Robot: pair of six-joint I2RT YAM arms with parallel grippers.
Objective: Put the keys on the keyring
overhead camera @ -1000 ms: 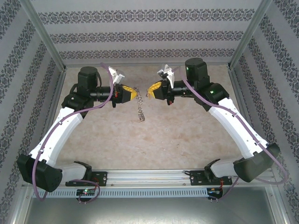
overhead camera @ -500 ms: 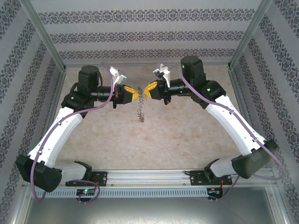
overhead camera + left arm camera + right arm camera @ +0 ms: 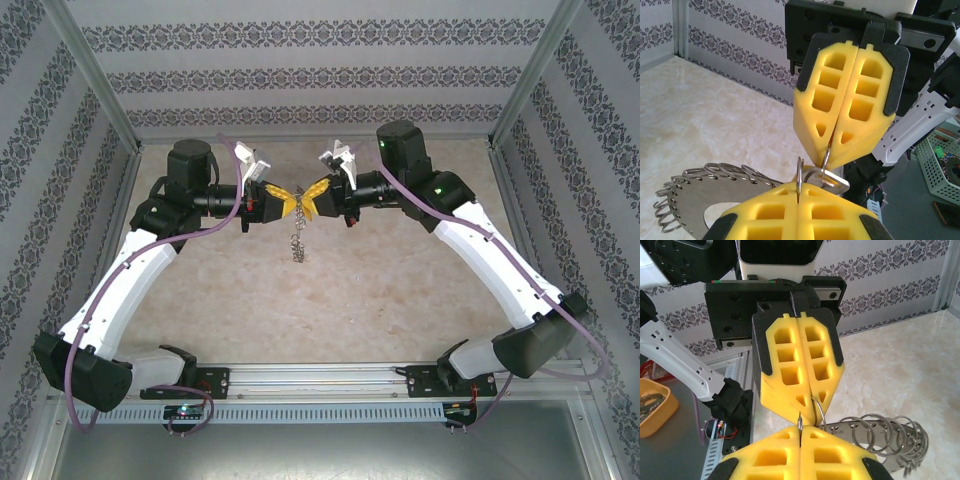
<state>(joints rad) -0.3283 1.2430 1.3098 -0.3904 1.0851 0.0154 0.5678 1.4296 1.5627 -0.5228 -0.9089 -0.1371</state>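
Above the middle of the table, my left gripper (image 3: 290, 204) and right gripper (image 3: 308, 200) meet tip to tip, both shut. The keyring (image 3: 297, 240) dangles edge-on below them. In the left wrist view it is a flat grey disc (image 3: 687, 205) rimmed with several small wire rings. My left gripper (image 3: 799, 192) pinches one of those rings. The right gripper (image 3: 832, 150) pinches a thin silver piece that reaches a small slotted metal part (image 3: 835, 181); it is the key as far as I can tell, its head hidden. In the right wrist view the keyring (image 3: 885, 432) hangs beside my right gripper (image 3: 800, 435).
Patterned walls and metal frame posts (image 3: 95, 75) enclose the marble table (image 3: 380, 290). A rail (image 3: 320, 375) carries the arm bases at the near edge. A green basket (image 3: 940, 165) and an orange tray (image 3: 652, 410) sit off the table.
The right gripper has moved left until its tips touch the left gripper's tips. The left gripper stayed put, and the keyring still hangs from it.
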